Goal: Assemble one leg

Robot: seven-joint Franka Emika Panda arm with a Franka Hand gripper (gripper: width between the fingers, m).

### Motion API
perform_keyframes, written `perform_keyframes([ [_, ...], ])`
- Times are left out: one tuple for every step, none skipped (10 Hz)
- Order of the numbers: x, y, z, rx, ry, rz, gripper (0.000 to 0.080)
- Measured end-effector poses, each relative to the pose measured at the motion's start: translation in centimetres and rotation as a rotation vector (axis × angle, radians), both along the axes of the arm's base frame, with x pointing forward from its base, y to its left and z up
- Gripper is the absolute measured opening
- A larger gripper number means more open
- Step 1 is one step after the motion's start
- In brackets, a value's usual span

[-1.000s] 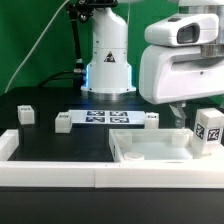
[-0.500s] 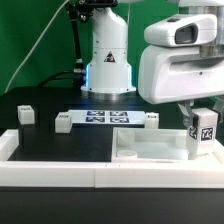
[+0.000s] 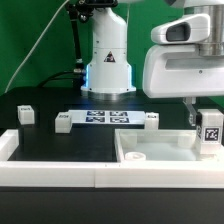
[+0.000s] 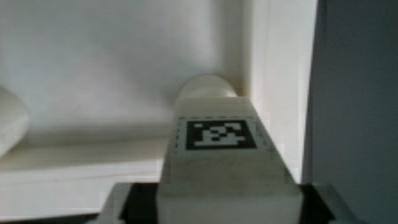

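Note:
My gripper (image 3: 206, 120) is shut on a small white leg (image 3: 210, 133) that bears a black-and-white tag. It holds the leg upright at the right end of the wide white panel (image 3: 150, 150), at the exterior view's right. In the wrist view the leg (image 4: 219, 140) fills the middle between my dark fingers (image 4: 128, 205), its tip pointing at the panel's inner corner (image 4: 107, 90). My gripper (image 4: 219, 205) grips the leg's near end. Whether the leg's lower end touches the panel is hidden.
The marker board (image 3: 108, 118) lies in front of the robot base (image 3: 108, 60). Loose white legs stand at its left end (image 3: 63, 122), at its right end (image 3: 152, 119) and at the far left (image 3: 26, 113). A white rail (image 3: 60, 170) runs along the front.
The gripper and leg have moved a little toward the exterior view's right, and the leg now stands straighter. The white panel has shifted slightly the same way.

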State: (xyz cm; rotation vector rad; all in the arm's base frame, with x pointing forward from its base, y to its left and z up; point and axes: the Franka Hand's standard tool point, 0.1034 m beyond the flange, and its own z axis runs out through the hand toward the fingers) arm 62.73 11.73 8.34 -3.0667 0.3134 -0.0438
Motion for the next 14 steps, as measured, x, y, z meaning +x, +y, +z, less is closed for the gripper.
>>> perform_keyframes([
  [0.01,-0.08,-0.03,0.005,0.006,-0.128,0.0291],
  [0.0,-0.15,-0.07,0.013,0.011,-0.248,0.0291],
  [-0.01,-0.2,-0.08,0.018,0.018,-0.366,0.0291],
  [-0.05,-0.17,-0.1,0.017,0.025,-0.512,0.0291],
  [-0.07,-0.19,-0.11,0.016,0.03,-0.645,0.0291],
  [-0.08,-0.29,-0.12,0.024,0.039,-0.734,0.0291],
  [-0.07,-0.4,-0.12,0.036,0.049,-0.782,0.0291],
  [-0.08,-0.41,-0.13,0.04,0.052,-0.818,0.0292],
  [-0.1,-0.37,-0.16,0.04,0.052,-0.806,0.0292],
  [-0.1,-0.36,-0.17,0.039,0.05,-0.763,0.048],
  [-0.11,-0.25,-0.16,0.039,0.048,-0.738,0.0591],
  [-0.09,-0.23,-0.14,0.037,0.045,-0.691,0.0591],
  [-0.06,-0.21,-0.11,0.03,0.034,-0.532,0.0637],
  [-0.08,-0.13,-0.11,0.025,0.028,-0.417,0.0646],
])
